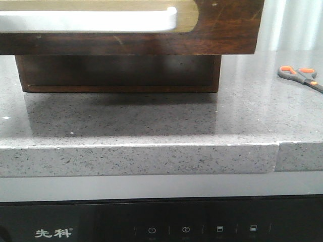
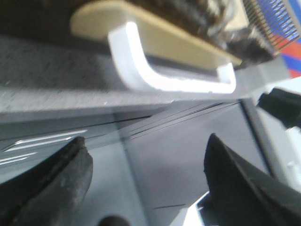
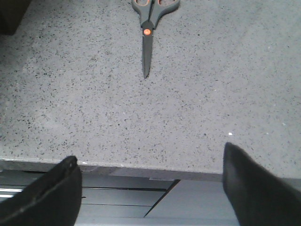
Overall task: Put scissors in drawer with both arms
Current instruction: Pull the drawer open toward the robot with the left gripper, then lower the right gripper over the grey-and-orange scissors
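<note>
While the front view shows no arm, each wrist view shows a gripper with its two dark fingers spread apart: the left gripper [image 2: 146, 181] faces the drawer [image 1: 222, 30] and its curved white handle [image 2: 155, 75], the right gripper [image 3: 150, 188] the speckled grey counter [image 3: 211, 94]. One pair of scissors [image 3: 149, 23] lies closed on that counter, right of the scratched brown drawer.

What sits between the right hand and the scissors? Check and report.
Nothing visible. In the right wrist view, only bare grey countertop lies between the open right hand and the scissors, whose blade tips point back toward the hand.
</note>
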You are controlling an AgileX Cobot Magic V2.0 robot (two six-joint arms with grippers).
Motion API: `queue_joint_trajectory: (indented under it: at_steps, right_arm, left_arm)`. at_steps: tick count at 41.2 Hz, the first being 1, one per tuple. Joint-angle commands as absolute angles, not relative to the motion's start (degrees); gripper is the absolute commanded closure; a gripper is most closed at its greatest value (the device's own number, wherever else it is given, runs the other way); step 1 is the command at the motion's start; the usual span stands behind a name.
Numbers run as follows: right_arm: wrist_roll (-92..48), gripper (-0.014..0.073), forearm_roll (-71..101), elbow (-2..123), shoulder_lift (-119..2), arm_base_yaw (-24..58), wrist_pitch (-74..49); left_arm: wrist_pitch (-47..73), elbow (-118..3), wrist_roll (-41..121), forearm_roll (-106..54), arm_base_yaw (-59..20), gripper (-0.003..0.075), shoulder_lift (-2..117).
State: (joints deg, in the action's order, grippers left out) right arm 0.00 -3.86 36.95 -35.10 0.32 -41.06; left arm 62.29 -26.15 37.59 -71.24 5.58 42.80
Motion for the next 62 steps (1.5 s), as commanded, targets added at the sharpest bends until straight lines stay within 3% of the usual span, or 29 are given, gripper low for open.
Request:
queue_joint_trajectory:
  at_steps: [1,8,23,39,49,62]
  right_arm:
    - [-0.5,-0.0031,-4.5,38.7,-35.5,0.1,-37.4]
    - [-0.5,-0.0031,-4.5,38.7,-35.5,0.1,-37.5]
    - [-0.5,-0.0031,-4.5,38.7,-35.5,0.1,-37.5]
    - [-3.1,-0.0031,-4.5,42.2,-37.6,0.1,-39.5]
    - [-3.7,-0.0031,-4.5,51.2,-48.6,0.1,-47.8]
    - [-2.9,-0.0031,-4.3,62.4,-64.1,0.0,-52.9]
  left_arm:
    - [62.8,-29.3,31.9,-67.2,5.6,0.0226,38.4]
    - [63.6,-37.0,20.6,-46.3,4.4,0.0226,33.0]
    - [64.3,-52.3,2.4,-5.6,-11.4,0.0226,34.3]
    - [58.6,-57.2,2.8,0.8,-16.4,0.0226,34.3]
    - [57.8,-57.2,1.2,8.6,-21.3,0.0227,34.3]
    - [49.3,-57.2,1.2,2.6,-21.3,0.0226,34.3]
